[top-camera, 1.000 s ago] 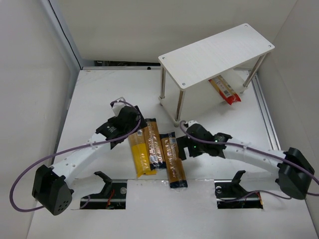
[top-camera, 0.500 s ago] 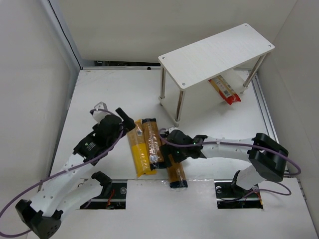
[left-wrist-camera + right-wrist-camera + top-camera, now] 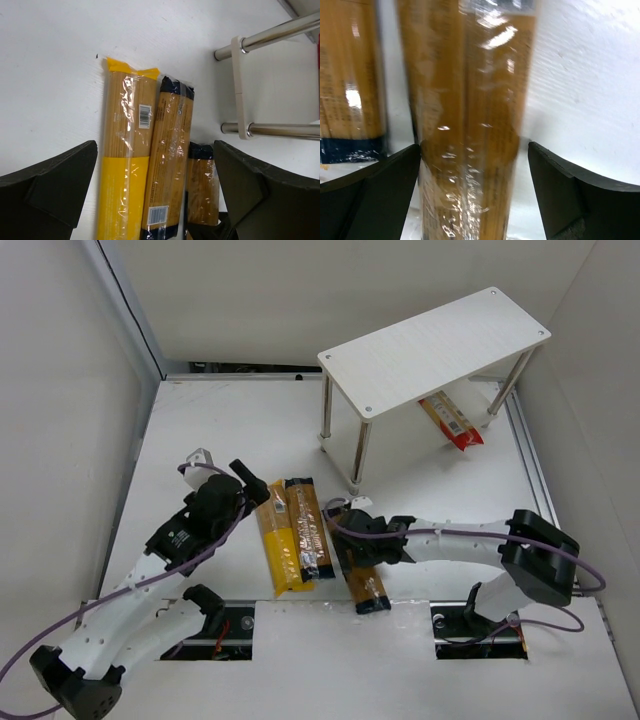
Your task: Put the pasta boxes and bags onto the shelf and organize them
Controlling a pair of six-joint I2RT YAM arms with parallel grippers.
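Note:
A bright yellow spaghetti pack [image 3: 278,552] and an orange-brown pack [image 3: 306,525] lie side by side on the white table; both show in the left wrist view, yellow [image 3: 122,165] and orange-brown [image 3: 170,160]. A second orange-brown pack [image 3: 364,580] lies to their right. My right gripper [image 3: 352,540] is low over its far half, open, with jaws on either side of the pack [image 3: 470,125]. The left finger touches it; the right finger stands apart. My left gripper [image 3: 254,484] is open and empty, above the far end of the yellow pack. The red pack [image 3: 452,420] lies under the shelf [image 3: 435,335].
The shelf's silver legs [image 3: 360,455] stand just beyond the right gripper and show in the left wrist view [image 3: 270,35]. White walls close in the table on the left, back and right. Two black brackets sit at the near edge [image 3: 205,602].
My left arm has drawn back to the left, off the packs. My right gripper has moved left and down over the second orange-brown pack, whose near end has shifted slightly right.

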